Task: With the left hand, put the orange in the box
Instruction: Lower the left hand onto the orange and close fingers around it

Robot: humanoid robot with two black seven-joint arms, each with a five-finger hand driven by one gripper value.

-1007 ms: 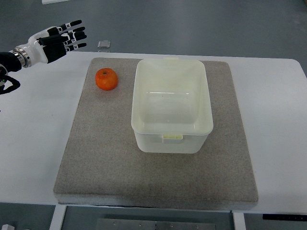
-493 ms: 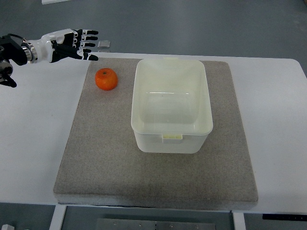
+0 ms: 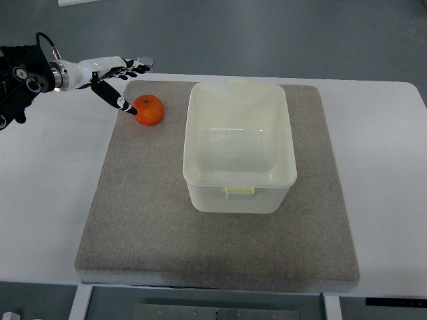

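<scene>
Orange (image 3: 149, 110) rests on the grey mat (image 3: 140, 220) near its far left corner, just left of the cream box (image 3: 239, 190) and outside it. Left hand (image 3: 115, 75) reaches in from the left edge with fingers spread and holding nothing; the thumb tip lies at the orange's left side, the other fingers extend beyond it, over the table (image 3: 47, 180)

A round orange (image 3: 149, 110) with a bright, shiny skin sits on the grey mat (image 3: 147, 200), just to the left of a big white plastic box (image 3: 239, 147) that stands upright, open on top, with nothing inside.
</scene>
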